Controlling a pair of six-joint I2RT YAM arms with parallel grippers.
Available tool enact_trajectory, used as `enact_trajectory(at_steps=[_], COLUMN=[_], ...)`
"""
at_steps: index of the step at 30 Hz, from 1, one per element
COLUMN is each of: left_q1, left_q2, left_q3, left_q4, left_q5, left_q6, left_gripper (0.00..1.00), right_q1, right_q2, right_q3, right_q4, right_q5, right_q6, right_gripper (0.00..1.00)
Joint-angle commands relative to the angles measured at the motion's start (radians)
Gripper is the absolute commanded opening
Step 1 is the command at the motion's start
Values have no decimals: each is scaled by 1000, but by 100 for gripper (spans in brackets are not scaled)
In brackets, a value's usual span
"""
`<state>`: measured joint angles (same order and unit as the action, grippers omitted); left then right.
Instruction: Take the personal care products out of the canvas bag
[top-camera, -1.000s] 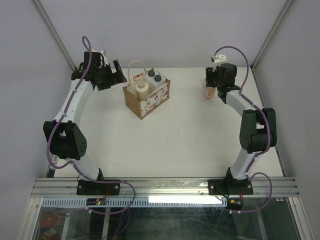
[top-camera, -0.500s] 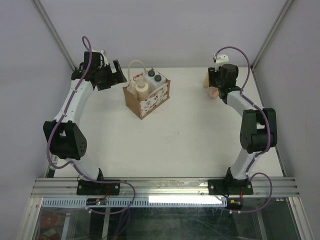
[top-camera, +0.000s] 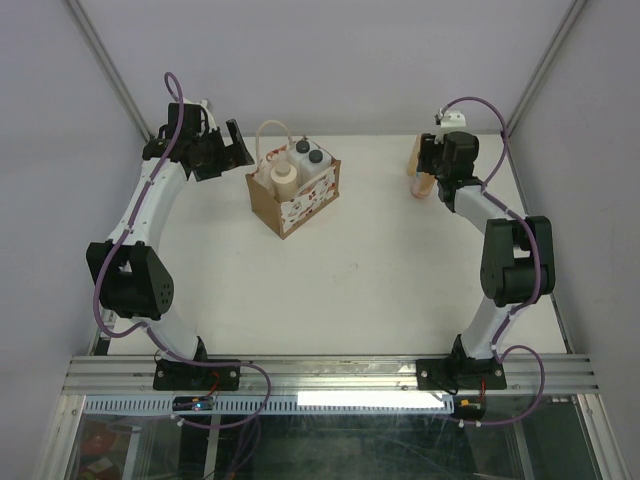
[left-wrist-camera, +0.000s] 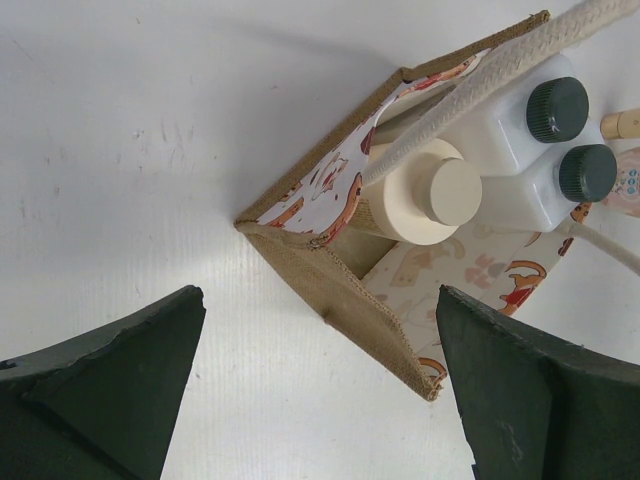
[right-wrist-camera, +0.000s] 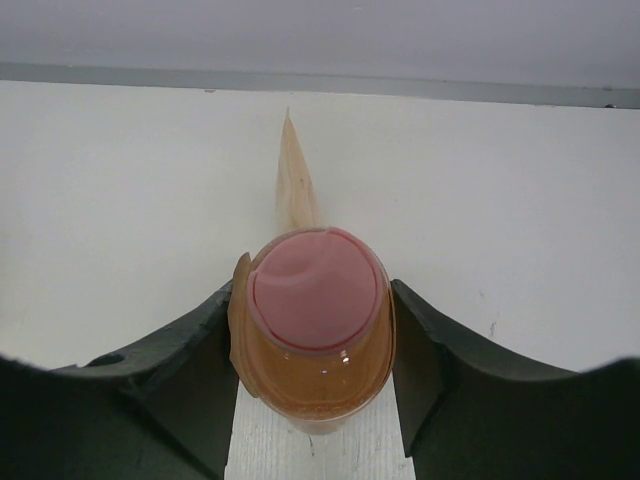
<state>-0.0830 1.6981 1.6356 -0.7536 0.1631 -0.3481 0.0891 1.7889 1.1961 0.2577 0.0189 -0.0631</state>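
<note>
Clamped in the right gripper (right-wrist-camera: 315, 290) jaws, the orange-pink bottle (right-wrist-camera: 318, 340) is now shifted slightly beside the tan tube (right-wrist-camera: 293, 180), far right on the table (top-camera: 350, 270). The left gripper (left-wrist-camera: 320, 300) jaws are spread above the canvas bag (top-camera: 300, 205); three bottles (left-wrist-camera: 440, 190) are left inside.

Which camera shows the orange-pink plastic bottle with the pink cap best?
Right wrist: the orange-pink plastic bottle with the pink cap fills the centre, held in the right claw. Top external shows only a small part beside that claw; left wrist misses it.
</note>
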Motion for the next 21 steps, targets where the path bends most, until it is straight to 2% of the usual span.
enact_trajectory(at_steps=[1, 2, 15, 21], left_q1=[11, 10, -12, -13], left_q2=[-49, -50, -145, -181], left_q3=[2, 1, -80, -64], left_q4=[42, 42, 43, 42], left_q5=[18, 19, 26, 26], left_q6=[4, 3, -4, -19], left_gripper=[99, 99, 99, 99], right_q1=[-3, -2, -3, -2], right_q2=[-53, -56, -129, -109], right_q3=[8, 15, 80, 106], right_q4=[61, 53, -104, -128], right_q5=[0, 1, 1, 1], right_q6=[12, 10, 10, 10], right_gripper=[46, 54, 54, 54])
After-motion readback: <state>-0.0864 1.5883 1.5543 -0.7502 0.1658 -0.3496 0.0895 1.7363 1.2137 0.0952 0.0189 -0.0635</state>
